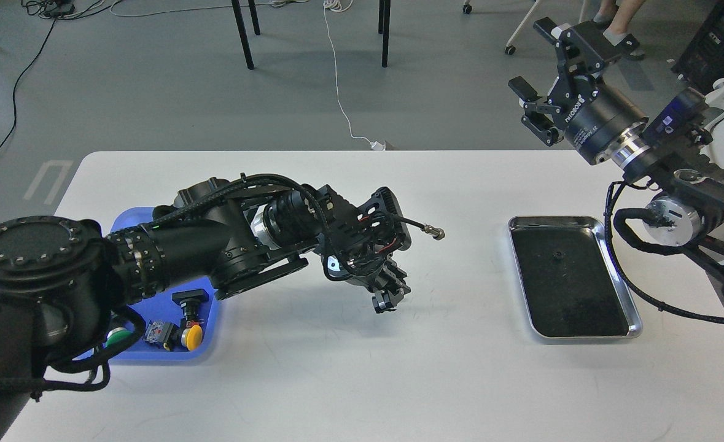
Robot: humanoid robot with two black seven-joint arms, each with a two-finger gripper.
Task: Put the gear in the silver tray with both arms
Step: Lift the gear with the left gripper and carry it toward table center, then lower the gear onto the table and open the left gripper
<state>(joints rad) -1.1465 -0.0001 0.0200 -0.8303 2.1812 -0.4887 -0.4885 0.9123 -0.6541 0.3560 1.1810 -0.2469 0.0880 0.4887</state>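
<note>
The silver tray (576,294) lies on the white table (362,380) at the right; its dark bottom shows only a tiny dark speck. I cannot make out a gear anywhere. My left gripper (389,298) hangs over the table's middle, left of the tray, pointing down. It is dark and seen small, so I cannot tell its fingers apart or whether it holds anything. My right gripper (532,56) is raised high above the table's far right edge, beyond the tray, with its fingers spread wide and empty.
A blue plastic tray (209,325) at the left, partly under my left arm, holds a yellow button (193,337), a green one and other small parts. A cable plug (436,232) sticks out from my left wrist. Chair legs and cables are on the floor beyond.
</note>
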